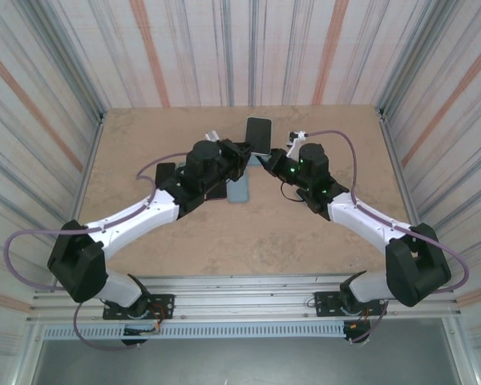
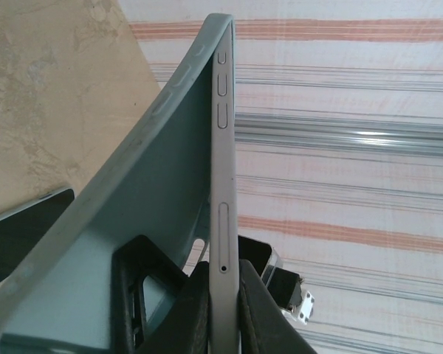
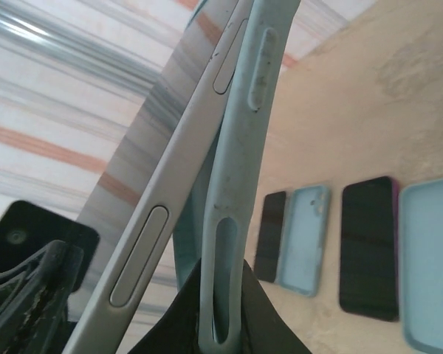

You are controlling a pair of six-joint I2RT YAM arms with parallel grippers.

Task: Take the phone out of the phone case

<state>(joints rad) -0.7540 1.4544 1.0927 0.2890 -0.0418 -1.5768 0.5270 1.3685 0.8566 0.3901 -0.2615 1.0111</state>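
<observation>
An aluminium rail [image 1: 240, 289] runs along the near edge, with both arm bases bolted to it. Beyond it lies a beige, marbled tabletop [image 1: 248, 241], closed in at 9, 12 and 3 o'clock by walls [image 1: 224, 48] with grey and rust-red stripes. The left arm [image 1: 136, 212] and right arm [image 1: 369, 220] reach inward and meet toward 12 o'clock.

From above, the two wrists cover the spot where the jaws meet. The phone [image 1: 259, 135] shows nearly its whole dark screen past them. A pale blue spare case [image 1: 237, 192] lies flat beside the left wrist, and the dark shapes under that arm are too covered to name. In the right wrist view, two dark handsets [image 3: 269, 236] [image 3: 369, 247] and two light blue cases [image 3: 304, 240] [image 3: 432, 265] lie on the tabletop; the last is blurred and cut by the frame at 3 o'clock. Another dark handset [image 2: 22, 236] is cut off at 9 o'clock in the left wrist view.

The left jaws are clamped on the phone's silver edge, which rises from 6 to 12 o'clock between the fingers [image 2: 192, 317]. The phone case [image 2: 148, 221] bows away from it toward 8 o'clock. The right jaws are clamped on the phone case's slotted edge, the phone leaning off toward 10 o'clock.
</observation>
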